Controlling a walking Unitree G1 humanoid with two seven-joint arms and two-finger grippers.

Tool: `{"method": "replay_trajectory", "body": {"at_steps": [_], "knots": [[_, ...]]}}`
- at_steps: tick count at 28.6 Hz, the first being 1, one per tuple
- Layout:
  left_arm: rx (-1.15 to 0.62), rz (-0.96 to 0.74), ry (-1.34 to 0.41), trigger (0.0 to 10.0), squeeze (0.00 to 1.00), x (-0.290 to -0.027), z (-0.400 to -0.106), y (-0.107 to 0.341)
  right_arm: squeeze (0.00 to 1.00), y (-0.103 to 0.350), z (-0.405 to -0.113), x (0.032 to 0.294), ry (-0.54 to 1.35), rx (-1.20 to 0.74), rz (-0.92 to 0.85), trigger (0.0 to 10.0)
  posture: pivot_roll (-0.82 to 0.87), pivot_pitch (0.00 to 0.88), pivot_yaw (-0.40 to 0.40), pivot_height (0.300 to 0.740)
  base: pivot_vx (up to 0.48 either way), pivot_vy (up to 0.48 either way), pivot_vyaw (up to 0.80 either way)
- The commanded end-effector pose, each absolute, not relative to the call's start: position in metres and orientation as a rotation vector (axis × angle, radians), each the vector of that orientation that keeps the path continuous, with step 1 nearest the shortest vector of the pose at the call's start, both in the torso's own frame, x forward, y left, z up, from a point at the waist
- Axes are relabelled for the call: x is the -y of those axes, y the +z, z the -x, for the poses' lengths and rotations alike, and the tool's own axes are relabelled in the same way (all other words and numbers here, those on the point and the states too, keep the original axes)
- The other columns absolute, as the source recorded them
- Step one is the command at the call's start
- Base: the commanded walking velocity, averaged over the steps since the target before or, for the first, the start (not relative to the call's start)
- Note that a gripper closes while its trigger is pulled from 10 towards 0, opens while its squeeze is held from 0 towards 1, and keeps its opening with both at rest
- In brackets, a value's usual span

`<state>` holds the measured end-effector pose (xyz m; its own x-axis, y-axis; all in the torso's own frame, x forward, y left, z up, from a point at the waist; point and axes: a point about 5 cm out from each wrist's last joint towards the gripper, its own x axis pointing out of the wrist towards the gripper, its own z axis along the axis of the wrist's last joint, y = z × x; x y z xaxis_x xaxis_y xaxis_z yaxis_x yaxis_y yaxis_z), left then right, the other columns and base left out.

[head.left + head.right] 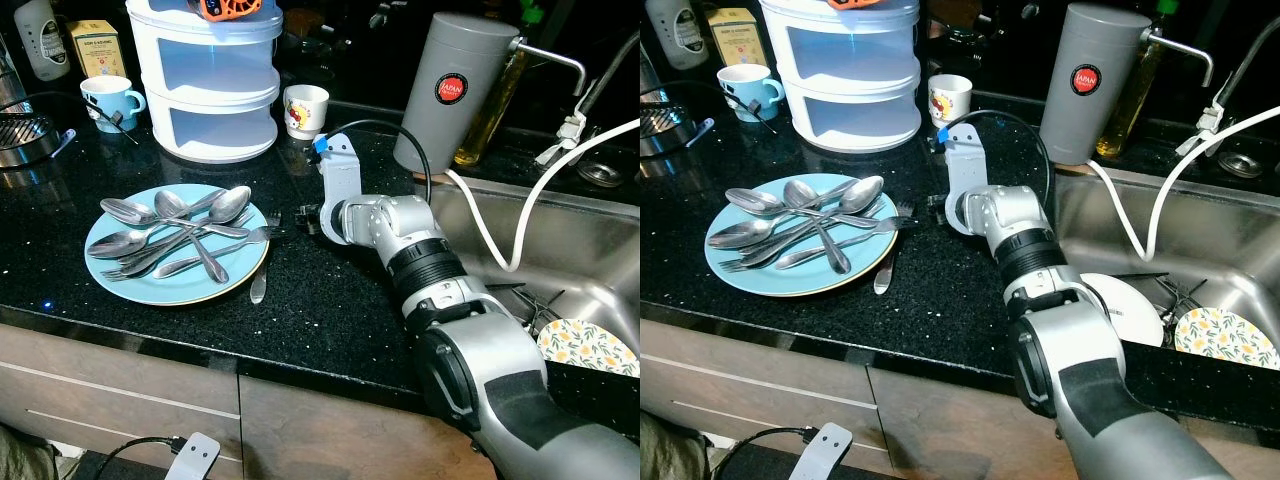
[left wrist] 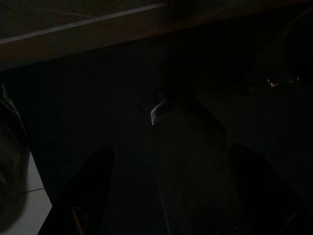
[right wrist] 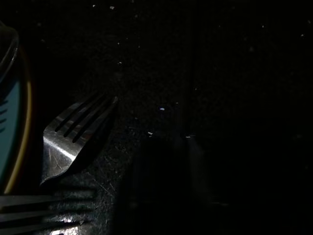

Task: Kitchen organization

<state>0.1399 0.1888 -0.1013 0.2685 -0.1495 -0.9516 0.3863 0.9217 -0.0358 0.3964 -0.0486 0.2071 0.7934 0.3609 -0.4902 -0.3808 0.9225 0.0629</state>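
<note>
Several spoons and forks lie heaped on the light blue plate in front of you, on the black speckled counter. One fork hangs over the plate's near right rim, its tines sticking out over the counter; in the right wrist view you see a fork head lying tines up just beside the plate's edge.

Your right gripper sits low over the counter, just right of the plate and close to those fork tines, the silver arm reaching in from the lower right. Its fingers are hidden behind the wrist in the head views and lost in the dark in the wrist view, so you cannot tell whether they are apart or together. It does not clearly hold anything.

Your left arm hangs idle; its wrist view is very dark and shows little beyond a cabinet edge.

Behind the plate stands a white tiered container, with a blue mug to its left and a small white cup to its right. A tall grey canister stands near the sink, where a floral-patterned plate rests, and a white hose runs over the basin.
</note>
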Motion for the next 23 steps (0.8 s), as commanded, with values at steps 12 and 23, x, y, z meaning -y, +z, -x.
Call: {"method": "replay_trajectory", "body": {"at_steps": [12, 23], "knots": [[-1.255, -0.222, -0.375, 10.0, 0.0, -0.184, -0.137, -0.103, 0.0, 0.203, -0.403, 0.074, 0.298, -0.514, 0.07, 0.0, 0.0, 0.0, -0.083, 0.74, 0.0, 0.0, 0.0], [-1.252, -0.222, -0.372, 10.0, 0.0, -0.185, -0.138, -0.102, 0.0, 0.228, -0.411, 0.116, 0.267, -0.406, -0.107, 0.0, 0.0, 0.0, -0.074, 0.74, 0.0, 0.0, 0.0]]}}
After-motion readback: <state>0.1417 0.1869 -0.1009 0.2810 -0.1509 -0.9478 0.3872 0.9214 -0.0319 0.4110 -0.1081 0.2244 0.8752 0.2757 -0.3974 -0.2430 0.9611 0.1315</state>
